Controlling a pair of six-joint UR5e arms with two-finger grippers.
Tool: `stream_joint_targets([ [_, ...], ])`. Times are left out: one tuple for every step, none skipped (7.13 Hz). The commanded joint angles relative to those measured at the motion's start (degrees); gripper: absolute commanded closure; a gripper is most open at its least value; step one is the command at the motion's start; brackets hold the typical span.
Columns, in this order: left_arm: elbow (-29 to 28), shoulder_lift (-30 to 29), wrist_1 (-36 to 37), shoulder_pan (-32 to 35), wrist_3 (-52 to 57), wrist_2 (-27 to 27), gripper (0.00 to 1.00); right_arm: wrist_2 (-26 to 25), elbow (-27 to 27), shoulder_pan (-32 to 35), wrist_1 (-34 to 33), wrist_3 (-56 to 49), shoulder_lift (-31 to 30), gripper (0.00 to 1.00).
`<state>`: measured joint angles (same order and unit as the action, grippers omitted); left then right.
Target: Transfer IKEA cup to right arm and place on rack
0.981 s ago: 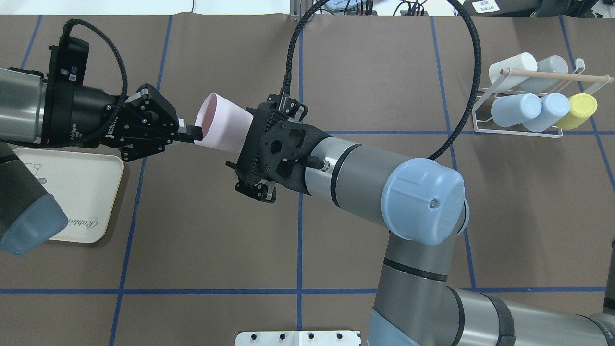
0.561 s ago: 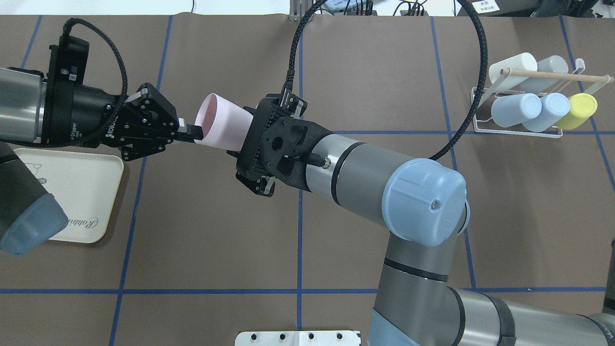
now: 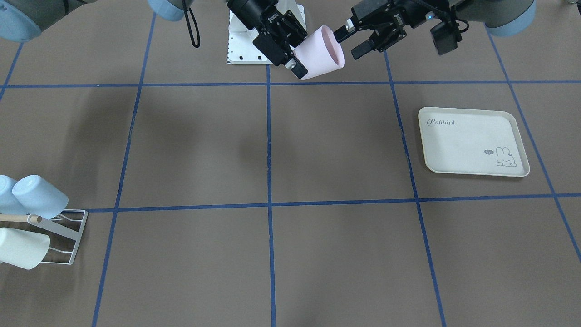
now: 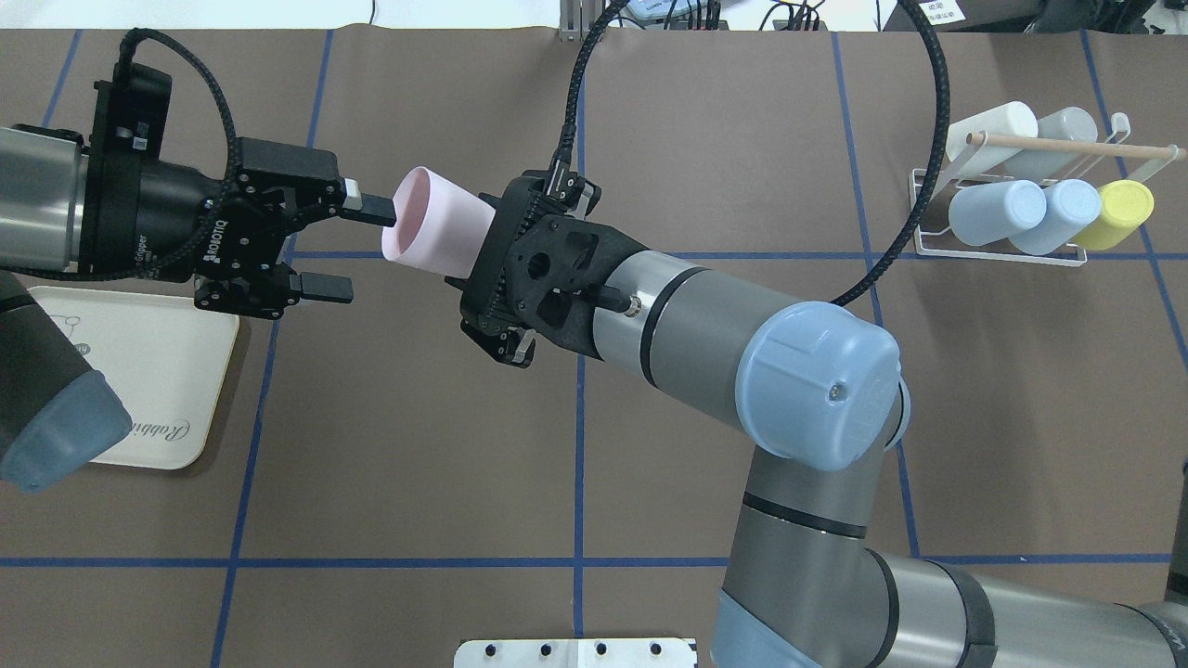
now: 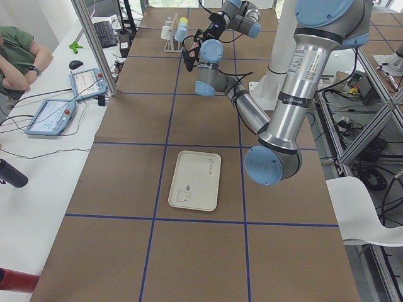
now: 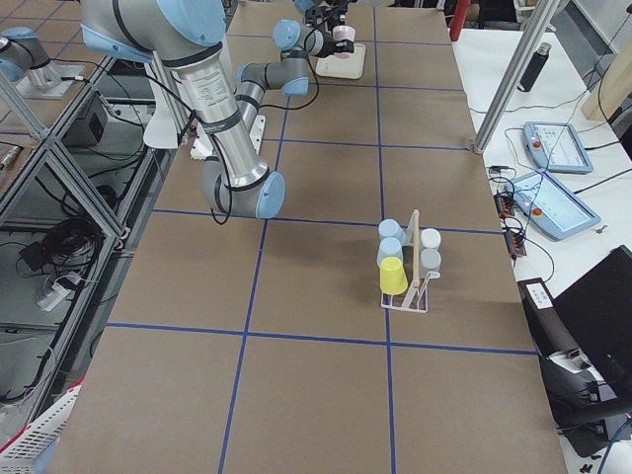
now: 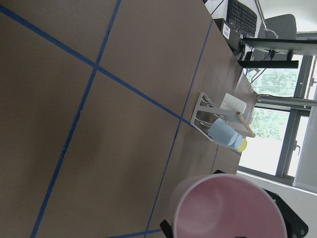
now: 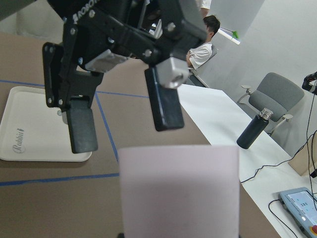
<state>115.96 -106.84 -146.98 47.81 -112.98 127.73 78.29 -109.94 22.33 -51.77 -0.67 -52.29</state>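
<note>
The right tool [image 3: 300, 53] grips the pink cup [image 4: 436, 232] by its base, in the air at upper centre of your overhead view, while the left tool [image 4: 360, 249] gapes wide, one finger close by the rim.

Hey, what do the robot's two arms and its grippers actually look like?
The left arm and right arm are silver-grey tubes with pale blue joint caps. The left gripper and right gripper are black two-finger units; the left bears white ROBOTIQ lettering. A black braided cable runs to each wrist.
</note>
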Motion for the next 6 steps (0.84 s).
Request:
stream_joint_targets([
  [-1.7,1.9,0.8,1.5,5.2,-0.3,0.0,0.1,-0.7,2.4,-7.8,2.5,0.3,0.5],
  [-3.5,3.2,1.2,2.6,9.2,-0.5,0.0,0.4,-1.9,4.0,-15.8,2.9,1.6,0.52],
  [-3.9,6.2,3.3,4.1,15.5,-0.6,0.0,0.6,-3.1,5.7,-23.8,2.8,2.6,0.52],
  [-3.8,7.6,7.5,6.0,21.7,-0.6,0.0,1.7,-3.8,7.5,-29.8,1.9,3.3,0.52],
  [-3.8,9.1,11.1,6.7,28.4,-0.9,0.0,5.1,-3.8,10.7,-35.4,0.2,3.4,0.55],
  [-4.0,11.8,11.7,7.4,34.3,-1.0,0.0,7.0,-3.9,13.1,-39.0,-4.8,3.4,0.56],
])
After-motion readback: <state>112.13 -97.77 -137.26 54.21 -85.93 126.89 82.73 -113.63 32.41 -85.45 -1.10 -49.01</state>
